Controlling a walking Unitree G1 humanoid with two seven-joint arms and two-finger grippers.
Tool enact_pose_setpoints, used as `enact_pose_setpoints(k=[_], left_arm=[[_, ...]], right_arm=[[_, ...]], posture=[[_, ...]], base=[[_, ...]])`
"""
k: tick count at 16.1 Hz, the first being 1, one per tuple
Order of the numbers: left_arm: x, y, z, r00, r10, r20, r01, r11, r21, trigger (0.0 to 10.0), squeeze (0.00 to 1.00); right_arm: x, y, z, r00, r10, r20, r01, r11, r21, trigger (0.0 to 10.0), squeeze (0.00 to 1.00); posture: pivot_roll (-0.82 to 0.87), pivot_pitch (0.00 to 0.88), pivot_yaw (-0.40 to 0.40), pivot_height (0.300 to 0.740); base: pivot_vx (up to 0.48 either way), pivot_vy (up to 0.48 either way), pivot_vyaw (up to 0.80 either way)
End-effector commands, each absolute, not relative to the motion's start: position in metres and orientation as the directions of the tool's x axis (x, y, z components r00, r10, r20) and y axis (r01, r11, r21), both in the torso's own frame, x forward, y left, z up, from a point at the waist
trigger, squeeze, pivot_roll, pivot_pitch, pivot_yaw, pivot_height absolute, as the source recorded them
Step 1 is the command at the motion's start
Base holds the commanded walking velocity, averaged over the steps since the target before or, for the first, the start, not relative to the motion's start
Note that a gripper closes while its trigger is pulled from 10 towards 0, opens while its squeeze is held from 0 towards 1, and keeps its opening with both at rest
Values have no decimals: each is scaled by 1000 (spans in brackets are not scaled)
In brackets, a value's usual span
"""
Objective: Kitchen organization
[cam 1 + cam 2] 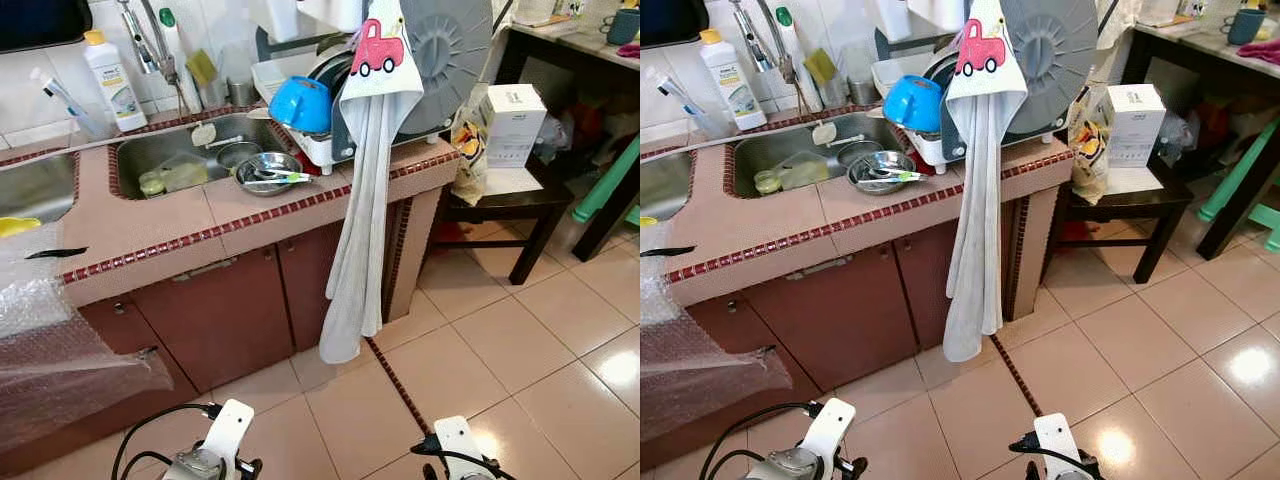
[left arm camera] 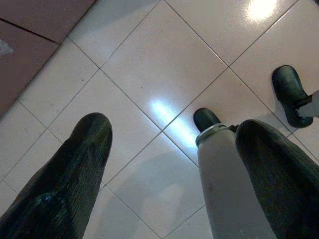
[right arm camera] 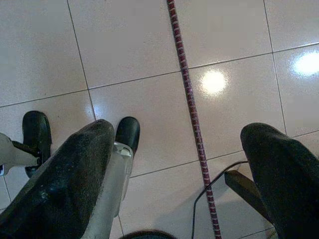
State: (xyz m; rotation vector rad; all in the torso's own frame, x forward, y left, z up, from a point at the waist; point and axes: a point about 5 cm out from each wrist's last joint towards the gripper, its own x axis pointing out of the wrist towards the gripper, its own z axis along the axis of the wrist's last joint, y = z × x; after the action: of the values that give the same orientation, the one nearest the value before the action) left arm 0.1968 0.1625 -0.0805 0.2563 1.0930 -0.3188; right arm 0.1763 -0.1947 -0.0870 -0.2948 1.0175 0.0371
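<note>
We stand back from the pink tiled surface [image 1: 150, 225], both arms hanging with jaws spread and empty, so next we approach the steel bowl [image 1: 268, 172] beside the sink.

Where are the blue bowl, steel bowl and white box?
blue bowl [image 1: 300, 104], left eye view, on its outer side.
steel bowl [image 1: 268, 172], left eye view, inside its basin.
white box [image 1: 513, 125], left eye view, on its front face.
</note>
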Motion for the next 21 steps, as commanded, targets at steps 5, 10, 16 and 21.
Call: enact_pose_setpoints(k=[5, 10, 16, 21], left_arm=[[199, 167, -79, 419, -119, -900, 392, 918, 61, 10000, 0], [199, 169, -79, 401, -119, -908, 441, 894, 77, 10000, 0], [198, 161, -80, 408, -140, -902, 461, 884, 71, 10000, 0], [199, 158, -80, 407, -136, -903, 455, 887, 71, 10000, 0]], right_arm=[[173, -190, -89, 519, -84, -851, -164, 967, -196, 10000, 0], [168, -188, -92, 511, -90, -855, -151, 970, -193, 10000, 0], [165, -200, -91, 503, -115, -857, -168, 959, -228, 10000, 0], [162, -197, -93, 495, -96, -864, -203, 954, -222, 10000, 0]], posture=[[-49, 0, 116, 740], [-93, 0, 149, 740], [-107, 0, 134, 740], [-99, 0, 119, 740]], base=[[0, 0, -371], [0, 0, -780], [0, 0, -773], [0, 0, -770]])
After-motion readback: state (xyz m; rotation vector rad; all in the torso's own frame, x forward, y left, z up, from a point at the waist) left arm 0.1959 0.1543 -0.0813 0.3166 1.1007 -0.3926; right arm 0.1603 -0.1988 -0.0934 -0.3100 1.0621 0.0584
